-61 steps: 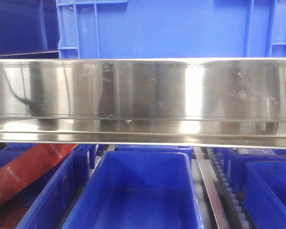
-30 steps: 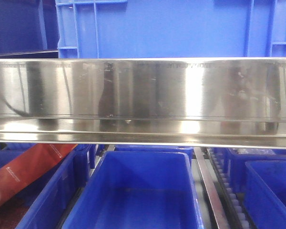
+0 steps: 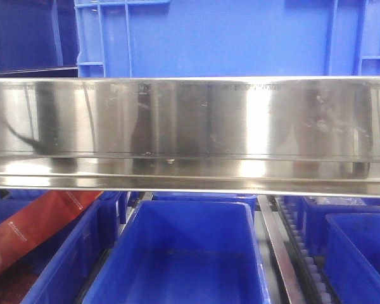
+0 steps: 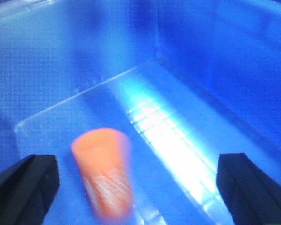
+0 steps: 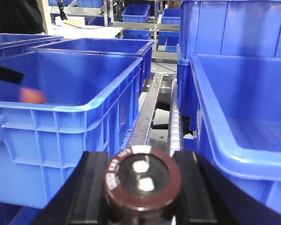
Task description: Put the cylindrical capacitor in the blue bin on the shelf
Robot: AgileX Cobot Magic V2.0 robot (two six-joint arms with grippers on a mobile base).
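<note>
Right gripper (image 5: 143,186): jaws closed on one capacitor (image 5: 143,178), facing one roller track (image 5: 174,123) between two bins, left bin (image 5: 61,126) and right bin (image 5: 243,117). Left gripper (image 4: 136,187): jaws wide apart; one blurred orange object (image 4: 104,180) lies untouched between them, inside a bin.

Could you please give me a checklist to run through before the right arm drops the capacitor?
1. Capacitor held by right gripper: ok, fingers on both sides.
2. Capacitor over a bin: not ok, it faces the roller track between bins.
3. Room in the bin at image right: ok, visible floor bare.
4. Left gripper out of the way: cannot tell; open, near the orange object.
5. Front view of arms: not ok, neither arm shows past the shelf rail.
</note>
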